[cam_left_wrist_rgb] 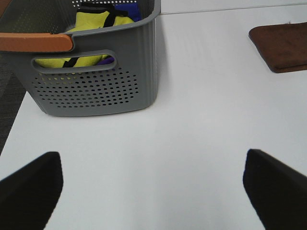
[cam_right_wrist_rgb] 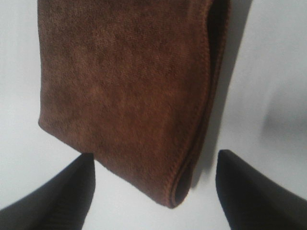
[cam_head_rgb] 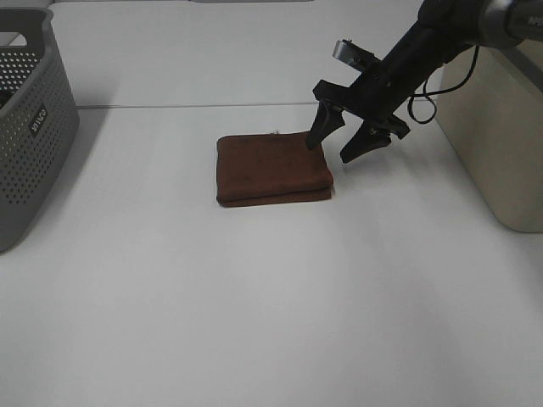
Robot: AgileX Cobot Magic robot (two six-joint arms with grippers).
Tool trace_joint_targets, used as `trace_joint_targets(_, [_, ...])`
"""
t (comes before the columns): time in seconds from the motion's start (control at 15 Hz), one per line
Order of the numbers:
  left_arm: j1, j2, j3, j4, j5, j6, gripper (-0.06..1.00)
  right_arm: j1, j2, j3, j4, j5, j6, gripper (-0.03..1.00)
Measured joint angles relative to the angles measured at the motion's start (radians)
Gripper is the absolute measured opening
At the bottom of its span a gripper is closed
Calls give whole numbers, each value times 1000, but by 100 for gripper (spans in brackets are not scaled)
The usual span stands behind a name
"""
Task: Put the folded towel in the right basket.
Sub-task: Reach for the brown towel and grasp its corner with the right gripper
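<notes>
The right end effector point(cam_head_rgb: 330, 153) gapes wide over the folded towel point(cam_head_rgb: 271, 168), a beige bin point(cam_head_rgb: 501, 144), perhaps the basket, nearby.

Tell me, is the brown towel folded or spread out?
Folded. The brown towel lies as a small rectangle on the table, with stacked layers showing along its edge.

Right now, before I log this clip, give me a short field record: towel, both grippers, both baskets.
towel: brown, folded, flat on the table, in neither basket
right gripper: open, at the towel's right edge, fingers either side of its corner, not closed on it
left gripper: open, holding nothing, facing the grey basket
grey basket: at the left, holds a yellow item
beige basket: at the right, inside not visible
task state: towel not yet picked up
</notes>
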Motion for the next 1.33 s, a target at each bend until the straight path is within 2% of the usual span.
trace_joint_targets(0.33, [0, 0, 0, 0, 0, 0, 97, 0, 56, -19, 30, -23, 0, 67])
trace_joint_targets(0.73, [0, 0, 0, 0, 0, 0, 97, 0, 67, -19, 24, -125, -4, 67])
trace_joint_targets(1.13, [0, 0, 0, 0, 0, 0, 97, 0, 98, -27, 61, -130, -8, 67])
trace_joint_targets(1.33, [0, 0, 0, 0, 0, 0, 97, 0, 121, -30, 118, -129, -11, 57])
